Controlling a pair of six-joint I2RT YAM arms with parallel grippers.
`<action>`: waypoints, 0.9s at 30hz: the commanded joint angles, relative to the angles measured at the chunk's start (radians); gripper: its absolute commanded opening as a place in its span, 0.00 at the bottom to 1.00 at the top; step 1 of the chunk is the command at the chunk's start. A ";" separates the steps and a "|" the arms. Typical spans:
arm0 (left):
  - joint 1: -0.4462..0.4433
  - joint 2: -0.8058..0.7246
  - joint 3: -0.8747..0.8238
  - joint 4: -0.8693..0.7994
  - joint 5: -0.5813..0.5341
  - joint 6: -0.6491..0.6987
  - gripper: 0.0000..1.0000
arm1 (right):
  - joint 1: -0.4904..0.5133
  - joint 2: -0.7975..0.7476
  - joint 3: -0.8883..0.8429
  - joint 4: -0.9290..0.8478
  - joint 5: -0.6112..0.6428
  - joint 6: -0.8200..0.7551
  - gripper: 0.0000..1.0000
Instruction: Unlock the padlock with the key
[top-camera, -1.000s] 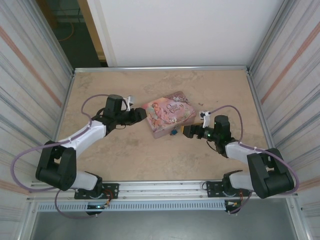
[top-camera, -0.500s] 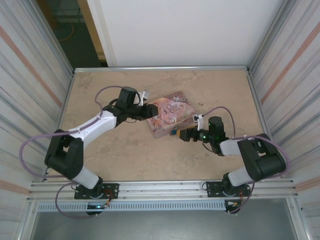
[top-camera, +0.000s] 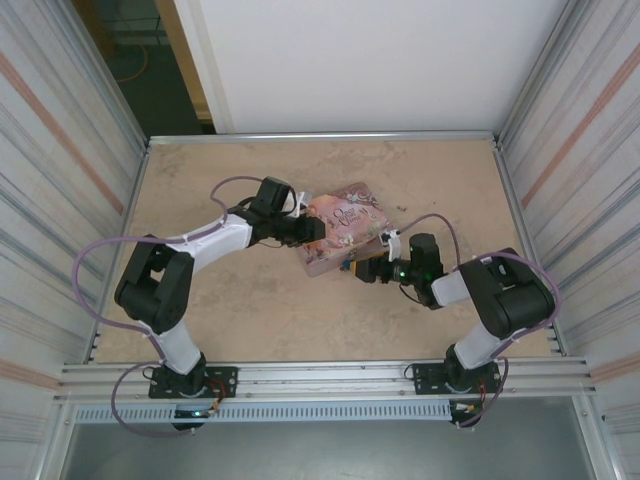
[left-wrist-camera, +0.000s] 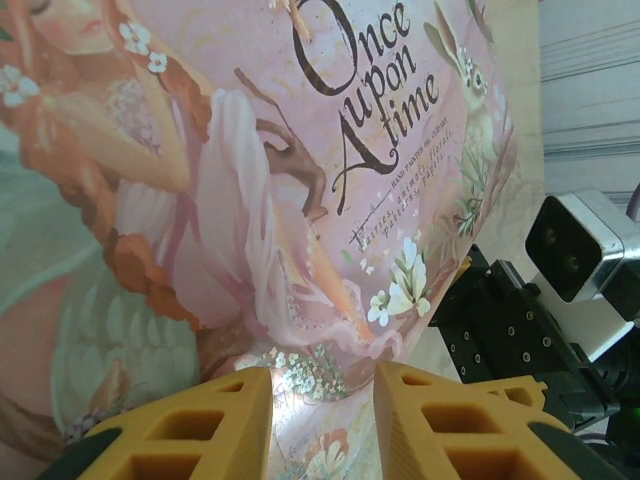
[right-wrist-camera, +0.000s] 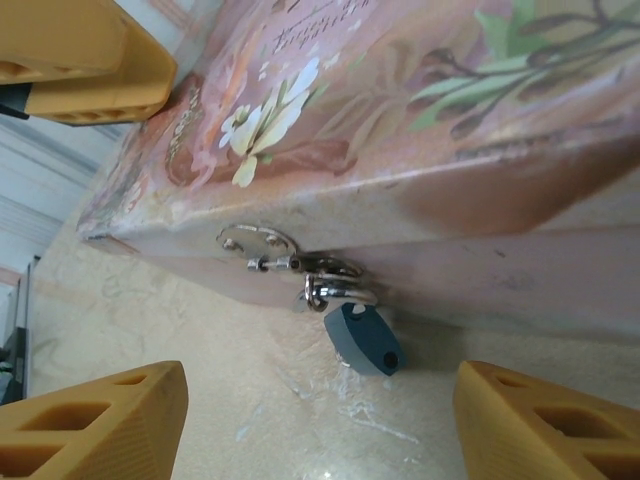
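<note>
Right wrist: frames the padlock hanging by its thin shackle from the hasp on the pink tin, low against the table. Straddles it with right gripper fingers wide, nothing held. Hovers the left gripper over the tin, fingers narrow, empty. Looks light, hard, slippery, free to swing; best pinched across the body's flat sides.

The padlock is tiny, with a rounded blue-teal body and a thin silvery shackle. The shackle is threaded through the silvery hasp on the side wall of the pink tin. The body slants away from that wall, low against the table, with a small dark hole near its free end. From above it is a blue speck at the tin's near edge.
</note>
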 joint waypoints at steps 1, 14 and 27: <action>0.000 0.010 0.008 -0.053 -0.043 0.036 0.32 | 0.011 0.028 0.029 0.040 -0.003 -0.032 0.69; 0.001 0.035 0.008 -0.045 -0.033 0.022 0.32 | 0.036 0.093 0.084 0.084 -0.015 -0.035 0.64; 0.001 0.032 0.008 -0.045 -0.022 0.012 0.31 | 0.056 0.081 0.082 0.119 -0.053 -0.058 0.57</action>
